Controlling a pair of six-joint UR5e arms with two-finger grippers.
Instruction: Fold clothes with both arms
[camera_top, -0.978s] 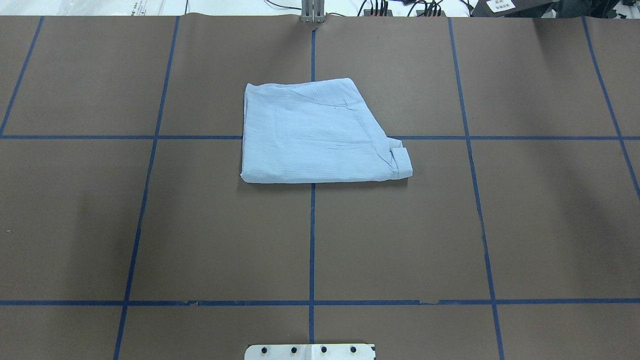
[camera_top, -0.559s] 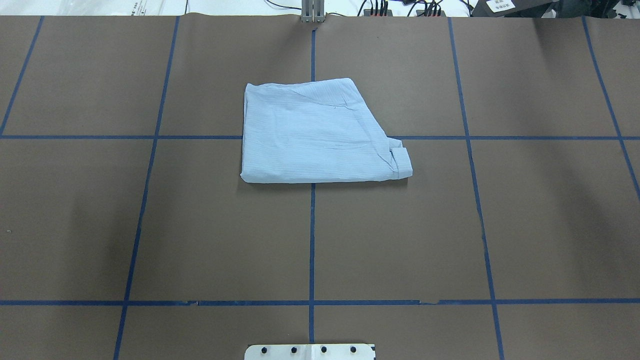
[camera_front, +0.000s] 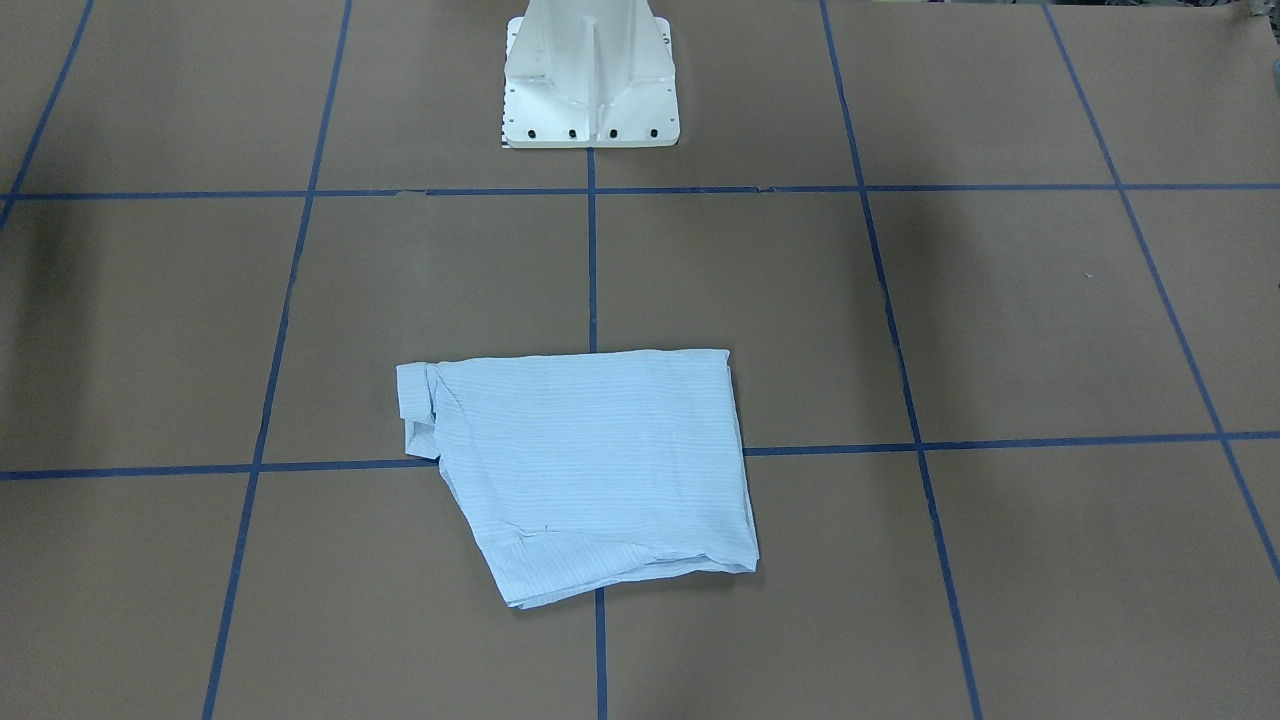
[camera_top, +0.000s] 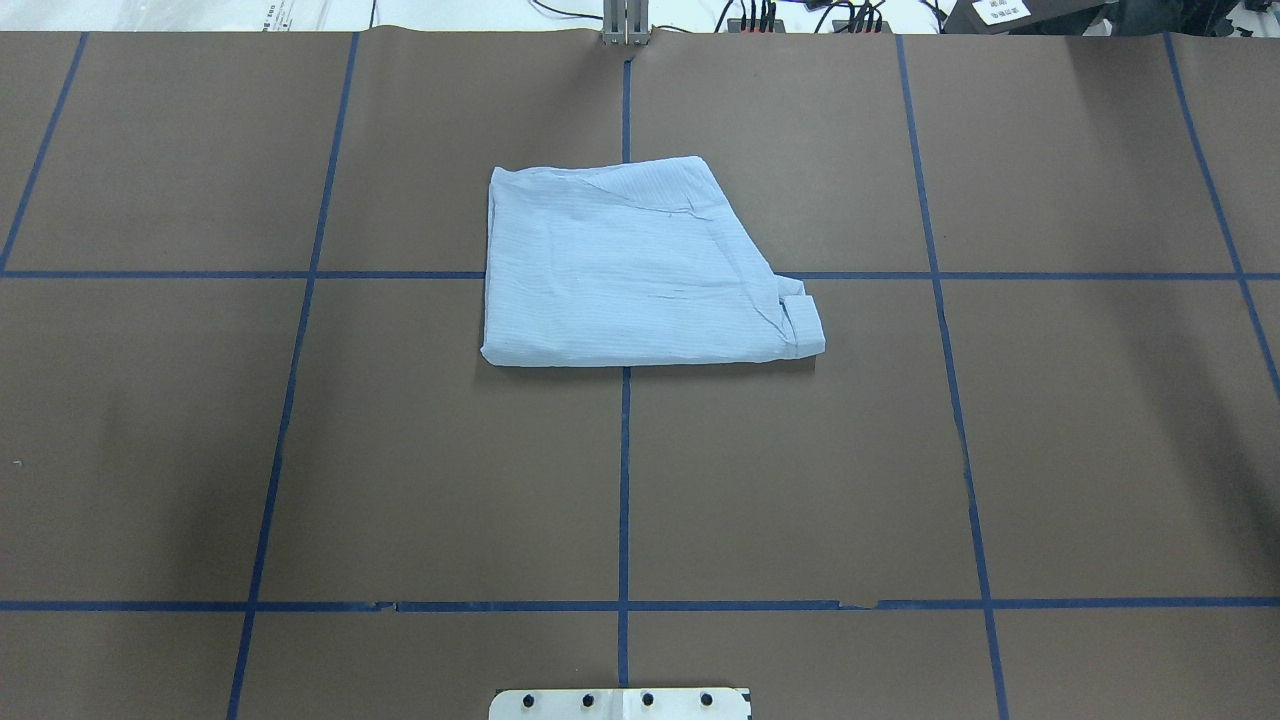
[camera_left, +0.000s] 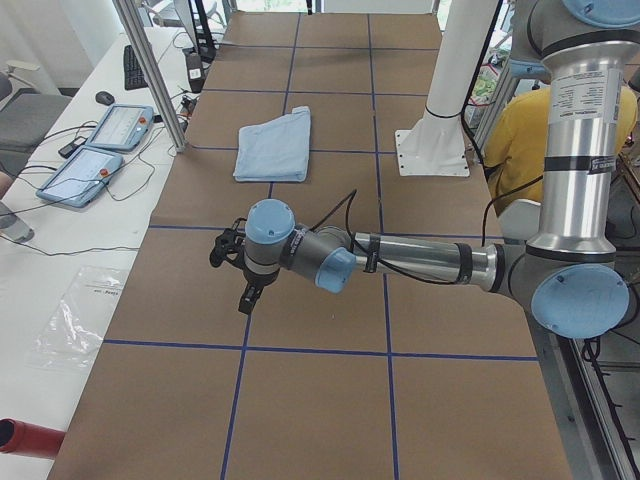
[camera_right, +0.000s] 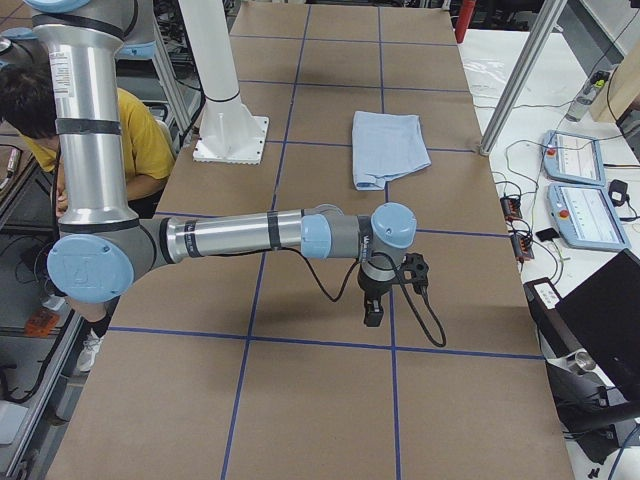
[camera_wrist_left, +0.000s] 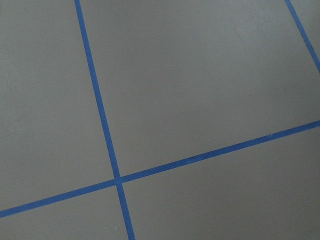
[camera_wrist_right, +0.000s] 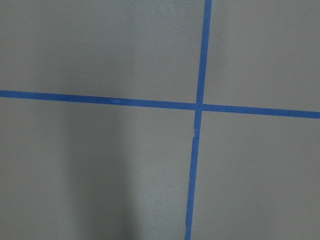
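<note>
Exterior left — shirt (camera_left: 273, 150) well apart from left gripper (camera_left: 247, 300), right gripper (camera_right: 373, 314); can't tell openness.

Left gripper (camera_left: 248, 298) and right gripper (camera_right: 373, 312) show only to the side cameras, too small to tell how their jaws stand. Well beyond both, the folded shirt (camera_top: 630, 270) covers its own inner layers. Behind the right arm (camera_right: 95, 130), a person in yellow (camera_right: 150, 140) is half hidden

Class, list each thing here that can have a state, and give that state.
shirt, folded, flat on the table, untouched.
left gripper, above bare table, away from the shirt; open or shut unclear.
right gripper, above bare table, away from the shirt; open or shut unclear.
</note>
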